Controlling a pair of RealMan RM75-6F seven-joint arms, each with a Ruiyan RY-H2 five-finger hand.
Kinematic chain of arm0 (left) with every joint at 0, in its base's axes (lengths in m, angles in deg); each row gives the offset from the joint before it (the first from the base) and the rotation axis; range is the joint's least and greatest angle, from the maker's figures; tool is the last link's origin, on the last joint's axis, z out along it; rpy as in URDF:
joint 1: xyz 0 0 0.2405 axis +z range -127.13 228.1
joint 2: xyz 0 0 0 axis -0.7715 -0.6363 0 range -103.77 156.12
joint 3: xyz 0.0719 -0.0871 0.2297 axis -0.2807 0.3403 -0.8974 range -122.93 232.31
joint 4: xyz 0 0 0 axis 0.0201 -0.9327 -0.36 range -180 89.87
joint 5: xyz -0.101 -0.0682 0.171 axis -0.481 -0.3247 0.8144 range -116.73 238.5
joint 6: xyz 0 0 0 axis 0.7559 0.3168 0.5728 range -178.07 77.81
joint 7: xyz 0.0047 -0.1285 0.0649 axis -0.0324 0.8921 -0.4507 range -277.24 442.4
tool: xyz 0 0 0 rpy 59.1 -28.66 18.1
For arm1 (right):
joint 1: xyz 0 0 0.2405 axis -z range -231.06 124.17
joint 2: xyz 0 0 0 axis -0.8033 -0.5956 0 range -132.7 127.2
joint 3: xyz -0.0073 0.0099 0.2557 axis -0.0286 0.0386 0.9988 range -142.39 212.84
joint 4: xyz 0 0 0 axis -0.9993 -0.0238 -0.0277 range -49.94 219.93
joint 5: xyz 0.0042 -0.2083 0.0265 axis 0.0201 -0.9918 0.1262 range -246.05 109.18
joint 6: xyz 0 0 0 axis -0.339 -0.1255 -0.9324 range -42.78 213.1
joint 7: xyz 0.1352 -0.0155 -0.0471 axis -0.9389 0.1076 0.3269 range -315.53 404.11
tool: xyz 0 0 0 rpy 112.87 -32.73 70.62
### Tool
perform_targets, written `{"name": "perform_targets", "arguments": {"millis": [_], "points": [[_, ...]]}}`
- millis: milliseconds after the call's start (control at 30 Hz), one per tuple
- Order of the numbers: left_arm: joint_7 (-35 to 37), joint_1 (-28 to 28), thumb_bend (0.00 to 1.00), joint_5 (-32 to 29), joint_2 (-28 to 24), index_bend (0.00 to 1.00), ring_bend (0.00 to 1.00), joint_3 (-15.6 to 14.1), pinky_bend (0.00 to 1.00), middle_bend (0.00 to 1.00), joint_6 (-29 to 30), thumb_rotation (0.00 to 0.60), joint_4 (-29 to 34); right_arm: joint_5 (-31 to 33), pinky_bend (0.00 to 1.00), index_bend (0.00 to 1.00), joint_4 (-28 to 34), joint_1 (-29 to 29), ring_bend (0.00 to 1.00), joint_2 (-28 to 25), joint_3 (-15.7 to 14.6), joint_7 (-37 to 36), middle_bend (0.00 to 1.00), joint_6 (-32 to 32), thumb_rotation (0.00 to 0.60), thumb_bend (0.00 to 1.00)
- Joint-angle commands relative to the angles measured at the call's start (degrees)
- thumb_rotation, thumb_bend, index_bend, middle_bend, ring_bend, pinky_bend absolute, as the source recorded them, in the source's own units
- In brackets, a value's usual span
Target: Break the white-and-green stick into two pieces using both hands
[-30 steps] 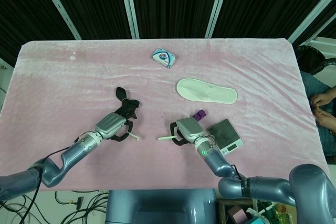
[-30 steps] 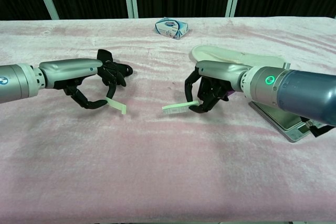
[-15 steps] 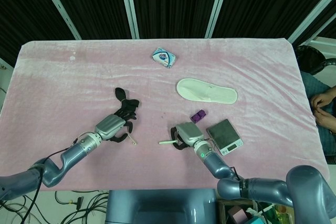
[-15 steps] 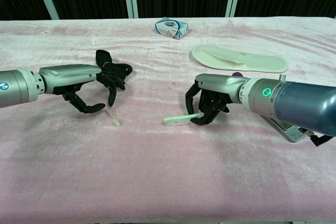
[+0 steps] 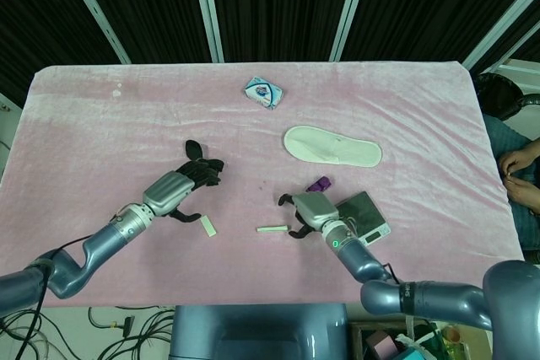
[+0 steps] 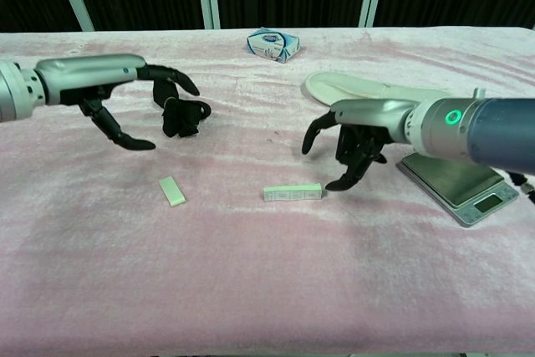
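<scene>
Head view: the stick lies broken in two on the pink tablecloth (image 5: pixel 101 115); the shorter piece (image 5: pixel 207 226) sits left of centre in the lower half of the frame, the longer piece (image 5: pixel 272 228) just right of it, the two apart. Left hand (image 5: pixel 173 192), at lower left, has fingers spread and holds nothing, close above the shorter piece. Right hand (image 5: pixel 309 210), lower centre-right, is likewise spread and empty, beside the end of the longer piece. Chest view: both hands hover above the cloth, fingers curved and apart. Behind the left hand lies a black fabric item. A white slipper (image 5: pixel 332 146), a purple object (image 5: pixel 318 184) and a scale (image 5: pixel 363 215) occupy the right half; a blue-and-white packet (image 5: pixel 263 92) lies at upper centre.
</scene>
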Motion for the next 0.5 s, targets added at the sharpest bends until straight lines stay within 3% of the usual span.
{"name": "perform_targets", "arguments": {"millis": [33,133,233,367,433,500], "points": [[-0.37,0.82,0.25,-0.11,-4.99,0.16,0.00,1.89,0.00,0.10,3.78,0.600,5.13,-0.63,0.78,0.27,4.32,2.07,0.86,-7.19,2.03,-2.50,0.91,-1.93,0.600,0.19],[-3.88,2.07,0.25,-0.60,-9.40,0.21,0.00,3.32,0.00,0.11,7.08,0.600,9.93,0.55,0.76,0.31,5.25,4.11,0.85,-12.55,3.19,-3.58,0.89,-4.95,0.600,0.19],[-8.38,3.35,0.25,-1.51,-12.68,0.20,0.00,4.38,0.00,0.12,9.40,0.600,13.96,0.81,0.59,0.30,5.50,5.36,0.74,-16.40,3.49,-3.92,0.73,-6.07,0.600,0.19],[-18.12,6.64,0.25,-6.17,-18.17,0.12,0.00,5.11,0.00,0.10,11.60,0.600,21.74,-2.84,0.30,0.15,5.77,8.35,0.40,-21.24,3.00,-5.14,0.33,-8.66,0.600,0.18],[-24.32,9.19,0.25,-9.59,-20.36,0.10,0.00,5.16,0.00,0.09,13.86,0.600,26.21,-4.61,0.21,0.12,6.00,10.28,0.26,-22.99,3.19,-7.19,0.22,-10.31,0.600,0.16],[-29.42,14.23,0.25,-11.78,-21.99,0.10,0.00,4.13,0.00,0.06,20.05,0.600,30.25,-8.23,0.17,0.09,5.05,14.13,0.18,-24.52,2.97,-10.31,0.14,-15.22,0.600,0.13]]}}
